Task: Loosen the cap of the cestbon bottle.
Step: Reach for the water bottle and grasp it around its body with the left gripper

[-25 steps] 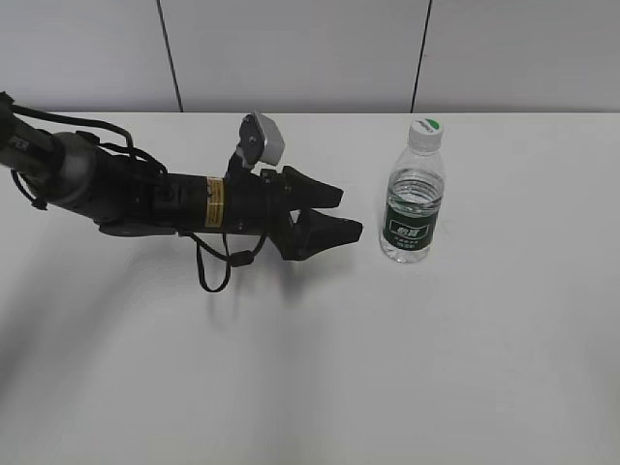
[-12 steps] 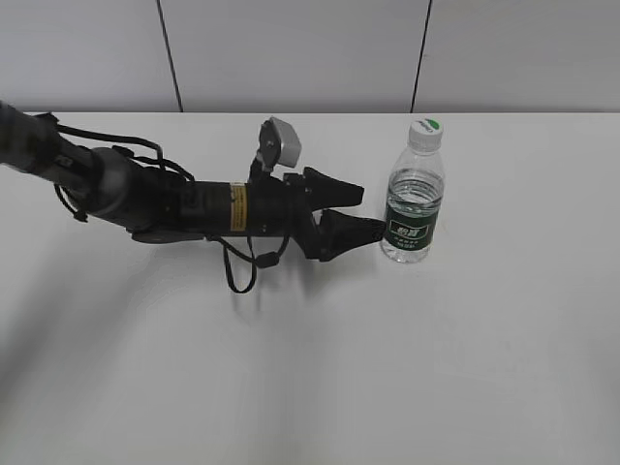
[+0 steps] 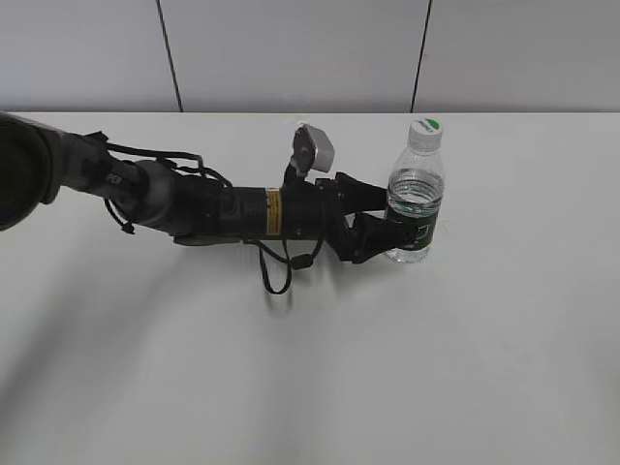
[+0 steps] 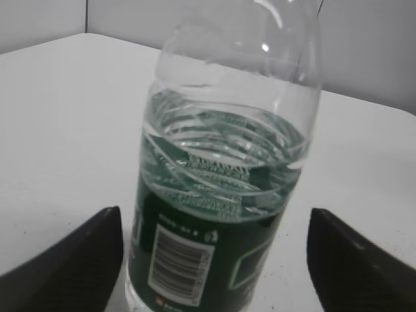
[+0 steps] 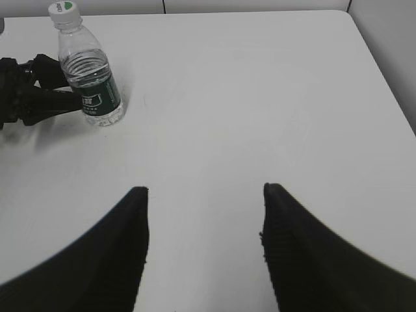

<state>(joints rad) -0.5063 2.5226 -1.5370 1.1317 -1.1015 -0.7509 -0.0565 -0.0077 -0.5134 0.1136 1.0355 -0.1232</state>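
Observation:
The cestbon bottle (image 3: 415, 208) stands upright on the white table, clear with a dark green label band. Its white cap (image 3: 425, 127) with a green mark is on top. My left gripper (image 3: 383, 218) is open, its two black fingers on either side of the bottle's lower body, with gaps showing on both sides. In the left wrist view the bottle (image 4: 221, 214) fills the space between the fingers (image 4: 214, 260); the cap is out of that view. My right gripper (image 5: 205, 195) is open and empty, far from the bottle (image 5: 91, 81) and cap (image 5: 64, 9), and not seen in the exterior view.
The white table (image 3: 436, 368) runs to a grey panelled wall (image 3: 291, 53) at the back. The left arm (image 3: 194, 208) with its cable loop lies low across the table's left half. The table's right edge (image 5: 383, 78) shows in the right wrist view.
My left arm has moved to the right along the table. Its open fingers, which were short of the bottle, now sit around the bottle's lower body. The bottle has not moved.

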